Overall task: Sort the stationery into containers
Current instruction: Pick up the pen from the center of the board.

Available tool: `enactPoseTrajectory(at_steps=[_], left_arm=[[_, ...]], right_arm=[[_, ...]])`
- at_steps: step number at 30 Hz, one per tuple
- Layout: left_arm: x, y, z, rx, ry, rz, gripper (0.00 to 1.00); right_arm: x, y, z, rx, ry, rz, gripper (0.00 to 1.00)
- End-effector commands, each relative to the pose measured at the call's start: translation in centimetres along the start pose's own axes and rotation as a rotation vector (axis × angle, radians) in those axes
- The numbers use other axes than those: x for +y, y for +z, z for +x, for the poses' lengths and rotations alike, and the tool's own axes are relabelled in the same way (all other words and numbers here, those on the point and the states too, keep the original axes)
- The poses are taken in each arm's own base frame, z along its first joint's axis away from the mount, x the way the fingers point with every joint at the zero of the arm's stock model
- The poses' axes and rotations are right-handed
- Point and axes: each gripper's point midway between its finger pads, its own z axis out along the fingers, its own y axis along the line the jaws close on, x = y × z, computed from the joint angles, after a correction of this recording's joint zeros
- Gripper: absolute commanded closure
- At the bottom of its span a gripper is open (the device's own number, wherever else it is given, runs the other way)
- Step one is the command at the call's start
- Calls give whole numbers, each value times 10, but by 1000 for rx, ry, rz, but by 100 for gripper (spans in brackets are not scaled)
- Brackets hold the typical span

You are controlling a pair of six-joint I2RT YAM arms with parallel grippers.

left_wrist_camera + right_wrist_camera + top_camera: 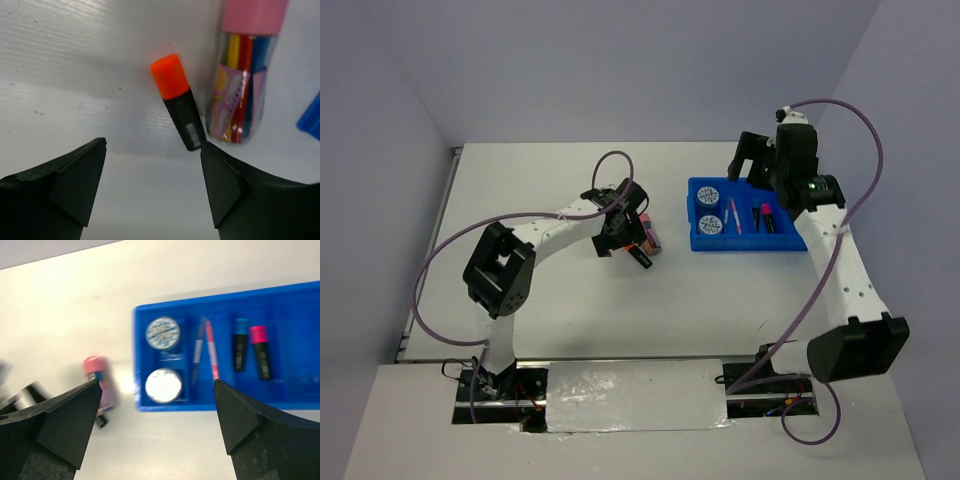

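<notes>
The blue tray [745, 244] sits right of centre, and my open right gripper [157, 390] hovers above it holding nothing. Two round tape rolls [162, 332] [163, 385] fill its left compartment. Next to them lie a grey pen [198, 352] and a pink pen [211, 350], then a blue-capped highlighter [240, 345] and a pink-capped highlighter [260, 352]. Left of the tray, on the table, lie an orange-capped highlighter [177, 100] and a pink-capped tube [242, 85]. My left gripper [153, 150] is open low over the table, its right fingertip just beside the highlighter's black end.
A blue corner of the tray [311, 120] shows at the right edge of the left wrist view. The white table [570, 320] ends at a wall behind and a metal rail on the left. Purple cables loop from both arms.
</notes>
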Motion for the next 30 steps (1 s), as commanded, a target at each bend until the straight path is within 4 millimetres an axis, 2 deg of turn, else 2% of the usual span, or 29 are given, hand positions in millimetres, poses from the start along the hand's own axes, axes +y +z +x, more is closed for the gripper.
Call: enactPoseTrajectory(at_steps=[1,4,10,15,17,21,22,24,26,27,28,29,30], left_arm=[[6,7,-7,-39,-122,-111,12],[0,18,-4,-36,-146,-123,13],[-7,39,1,-26,-163,-131,13],[-7,55,9,-10,-169,-146,14],[-5,59,12,-6,-166,-161,15],[7,65,23,18,-161,-200,22],[16,67,30,32,-154,-218,24],[20,59,34,34,-139,-206,31],[39,57,51,53,-91,-227,35],[31,47,47,35,-93,-161,42],[52,50,66,65,-42,-177,45],[48,38,70,81,-28,-105,48],[49,37,75,93,-8,-64,55]], right_arm=[[34,-12,21,49,31,-164,0],[45,-27,26,58,22,-220,0],[80,-57,34,70,-34,-345,0],[105,-79,35,85,-83,-445,0],[112,-90,29,68,-100,-469,0],[125,-110,20,39,-115,-524,0],[126,-114,15,27,-112,-534,0],[129,-117,13,20,-110,-549,0],[130,-111,18,29,-107,-553,0],[131,-109,22,43,-96,-557,0],[129,-102,30,69,-87,-547,0],[130,-99,32,75,-63,-544,0],[129,-96,36,83,-51,-544,0]])
